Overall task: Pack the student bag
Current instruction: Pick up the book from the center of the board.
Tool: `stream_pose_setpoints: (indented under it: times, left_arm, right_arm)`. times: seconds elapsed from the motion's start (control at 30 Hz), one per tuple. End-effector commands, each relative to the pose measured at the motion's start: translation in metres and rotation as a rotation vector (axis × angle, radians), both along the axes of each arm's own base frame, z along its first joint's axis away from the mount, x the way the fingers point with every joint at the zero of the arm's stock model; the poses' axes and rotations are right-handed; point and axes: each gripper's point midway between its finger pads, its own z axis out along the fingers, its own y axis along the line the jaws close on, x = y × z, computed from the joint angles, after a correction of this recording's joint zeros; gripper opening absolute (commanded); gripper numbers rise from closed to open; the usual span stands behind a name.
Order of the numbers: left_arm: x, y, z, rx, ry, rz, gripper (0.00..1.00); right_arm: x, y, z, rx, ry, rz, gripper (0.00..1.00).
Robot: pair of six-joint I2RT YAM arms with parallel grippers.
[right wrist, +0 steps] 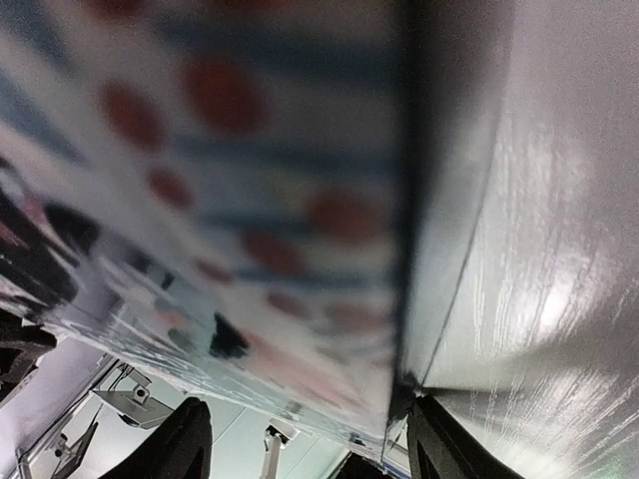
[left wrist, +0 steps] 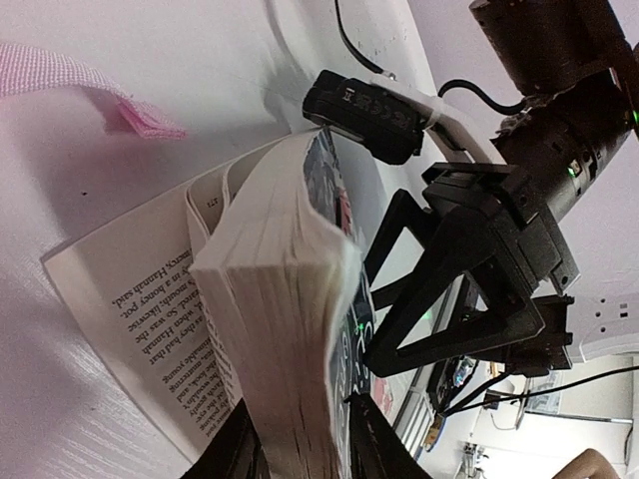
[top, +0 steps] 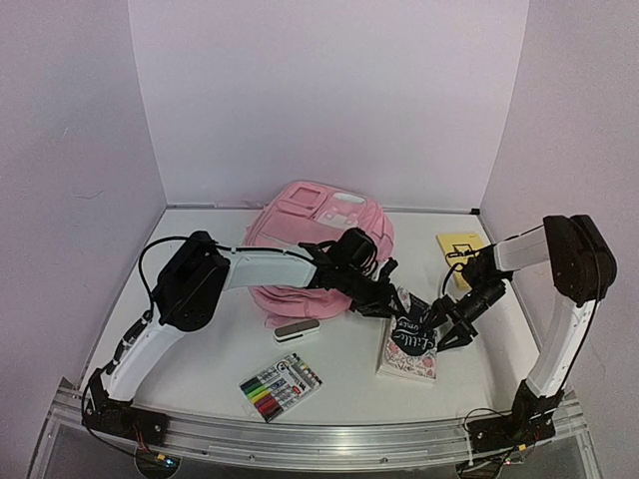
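Centrally, at the back of the tabletop [top: 200, 349]: student bag [top: 319, 235], which lay just behind the left tool [top: 384, 299], the nearer of 2. Left tool was closed on the page block of the book [top: 411, 351]; right tool [top: 446, 334] stood part-open astride its cover edge.

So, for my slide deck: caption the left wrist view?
Left pincer gripping the page block of a thick dark-covered paperback book; right pincer open beside its cover.

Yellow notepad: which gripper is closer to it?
Right. The right gripper is just in front of the yellow notepad, beside the book; the left gripper is across the book, farther left.
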Motion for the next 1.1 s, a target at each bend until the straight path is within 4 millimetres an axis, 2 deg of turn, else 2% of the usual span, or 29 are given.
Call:
stream_pose_setpoints:
  times: [0.0, 0.07, 0.1, 0.13, 0.27, 0.33, 0.43, 0.5, 0.63, 0.7, 0.8, 0.87, 1.07]
  left_arm:
    - [-0.02, -0.023, 0.068, -0.167, -0.055, -0.09, 0.34]
    - [-0.021, -0.023, 0.059, -0.152, -0.022, -0.084, 0.48]
    - [-0.02, -0.023, 0.054, -0.142, -0.005, -0.084, 0.5]
    - [-0.018, -0.022, 0.05, -0.132, 0.01, -0.076, 0.48]
    - [-0.002, -0.011, 0.046, -0.11, 0.034, -0.012, 0.26]
    - [0.004, -0.004, 0.057, -0.126, 0.017, 0.011, 0.14]
    - [0.009, 0.004, 0.078, -0.148, -0.019, 0.024, 0.04]
    - [0.011, 0.007, 0.087, -0.152, -0.045, 0.026, 0.0]
    - [0.017, 0.016, 0.103, -0.164, -0.078, 0.045, 0.0]
    - [0.023, 0.024, 0.118, -0.191, -0.105, 0.065, 0.0]
    - [0.034, 0.039, 0.154, -0.263, -0.118, 0.083, 0.0]
    - [0.04, 0.047, 0.175, -0.323, -0.107, 0.085, 0.0]
    - [0.034, 0.057, 0.236, -0.413, -0.171, 0.062, 0.0]
  right_arm:
    - [0.026, 0.017, 0.015, 0.109, -0.098, -0.006, 0.66]
    - [0.025, 0.017, 0.016, 0.111, -0.104, -0.005, 0.66]
    - [0.025, 0.016, 0.016, 0.108, -0.106, -0.004, 0.66]
    - [0.026, 0.016, 0.016, 0.105, -0.108, -0.003, 0.66]
    - [0.034, 0.016, 0.022, 0.101, -0.144, 0.001, 0.67]
    - [0.041, 0.014, 0.029, 0.104, -0.179, 0.002, 0.69]
    - [0.055, 0.01, 0.046, 0.11, -0.258, 0.001, 0.74]
    - [0.063, 0.007, 0.06, 0.112, -0.319, 0.001, 0.78]
    - [0.071, 0.002, 0.079, 0.098, -0.43, 0.042, 0.9]
    - [0.071, 0.002, 0.09, 0.117, -0.479, 0.084, 0.92]
    - [0.069, 0.005, 0.114, 0.173, -0.546, 0.19, 0.98]
    - [0.064, 0.006, 0.127, 0.199, -0.564, 0.248, 0.98]
    - [0.053, 0.013, 0.169, 0.309, -0.665, 0.323, 0.98]
